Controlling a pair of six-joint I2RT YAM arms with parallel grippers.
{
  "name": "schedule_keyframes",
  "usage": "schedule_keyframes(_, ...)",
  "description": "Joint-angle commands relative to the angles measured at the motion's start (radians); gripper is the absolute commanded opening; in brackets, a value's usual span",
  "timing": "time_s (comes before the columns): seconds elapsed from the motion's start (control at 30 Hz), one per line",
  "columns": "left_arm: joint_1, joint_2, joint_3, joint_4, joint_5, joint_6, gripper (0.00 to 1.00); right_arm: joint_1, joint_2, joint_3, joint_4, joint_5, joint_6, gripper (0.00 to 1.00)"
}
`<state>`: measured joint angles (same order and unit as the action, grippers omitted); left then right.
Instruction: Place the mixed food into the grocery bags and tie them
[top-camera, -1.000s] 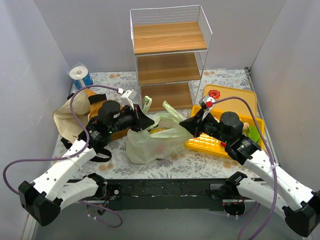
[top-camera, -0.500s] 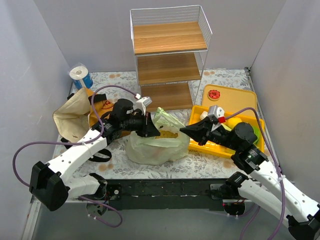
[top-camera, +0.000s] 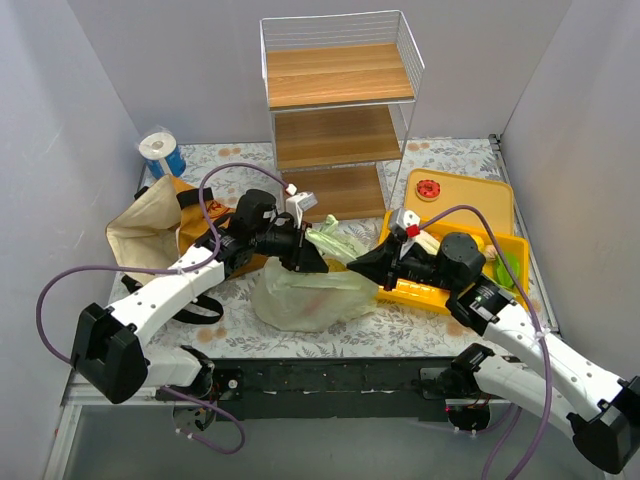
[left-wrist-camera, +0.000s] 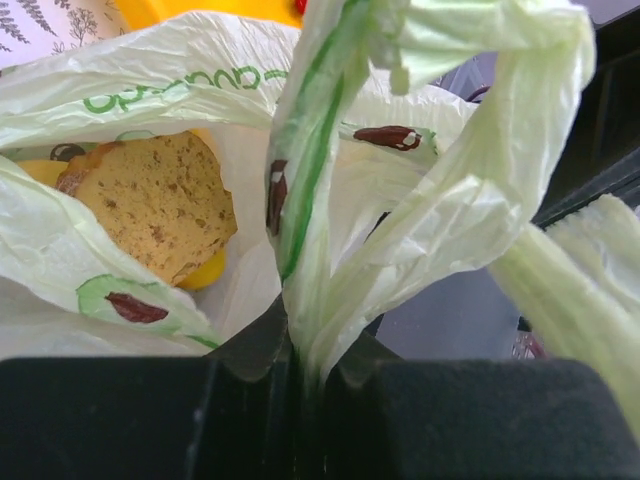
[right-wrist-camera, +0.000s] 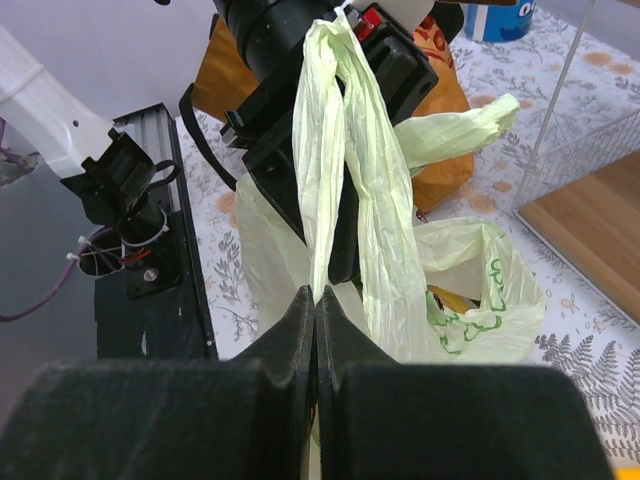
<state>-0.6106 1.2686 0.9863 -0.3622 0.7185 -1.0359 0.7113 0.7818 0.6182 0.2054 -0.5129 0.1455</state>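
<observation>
Top external view: the green bag sits on the table between the two arms, in front of the wire shelf. The left gripper and right gripper meet just above its mouth. The brown bag lies slumped to the left, close by. The yellow tray is on the right.

Left wrist view: fingers slightly open on a twisted handle of the green bag. The mouth gapes beside it, with a tan food piece and something yellow under it inside.

Right wrist view: fingers pressed together, pinching a second handle strip that is drawn up taut toward the left arm.

Judgement: loading of this bag looks done, and the step in hand is the tying. Whether the two handles are already crossed, I cannot tell.

Next move likely calls for:
- wrapping one handle around the other;
- pulling the two apart, low and level, to seat the knot;
- holding both grips firm, as the thin film could slip or tear;
- keeping the bag from tipping its load.

Brown bag looks untied.
</observation>
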Motion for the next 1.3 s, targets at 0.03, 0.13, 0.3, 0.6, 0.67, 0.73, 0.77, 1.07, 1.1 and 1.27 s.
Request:
schedule_keyframes(0.03,0.000,-0.021,0.014,0.026,0.058,0.036,0.16,0.011,0.057,0.012,0.025,-0.003,-0.017,0.01)
schedule_keyframes(0.13,0.000,-0.055,-0.001,0.032,0.062,0.062,0.25,0.011,0.071,0.005,0.043,0.025,0.002,0.01)
schedule_keyframes(0.3,0.000,-0.103,-0.029,0.026,0.075,0.097,0.43,0.011,0.105,0.008,0.060,0.036,0.015,0.01)
schedule_keyframes(0.6,0.000,-0.133,-0.046,-0.015,0.059,0.128,0.66,0.011,0.108,0.025,0.083,0.053,0.039,0.01)
schedule_keyframes(0.67,0.000,-0.149,-0.054,-0.018,0.064,0.138,0.71,0.011,0.112,0.029,0.080,0.051,0.042,0.01)
schedule_keyframes(0.73,0.000,-0.169,-0.060,-0.018,0.068,0.139,0.72,0.011,0.120,0.037,0.075,0.051,0.040,0.01)
schedule_keyframes(0.77,0.000,-0.173,-0.063,-0.014,0.071,0.137,0.73,0.011,0.122,0.038,0.074,0.053,0.037,0.01)
schedule_keyframes(1.07,0.000,-0.221,-0.095,0.022,0.067,0.116,0.79,0.014,0.160,0.040,0.072,0.048,0.037,0.01)
schedule_keyframes(1.1,0.000,-0.219,-0.098,0.028,0.062,0.111,0.80,0.019,0.166,0.041,0.072,0.045,0.039,0.01)
schedule_keyframes(1.27,0.000,-0.199,-0.092,0.055,0.048,0.096,0.76,0.053,0.183,0.057,0.066,0.054,0.019,0.01)
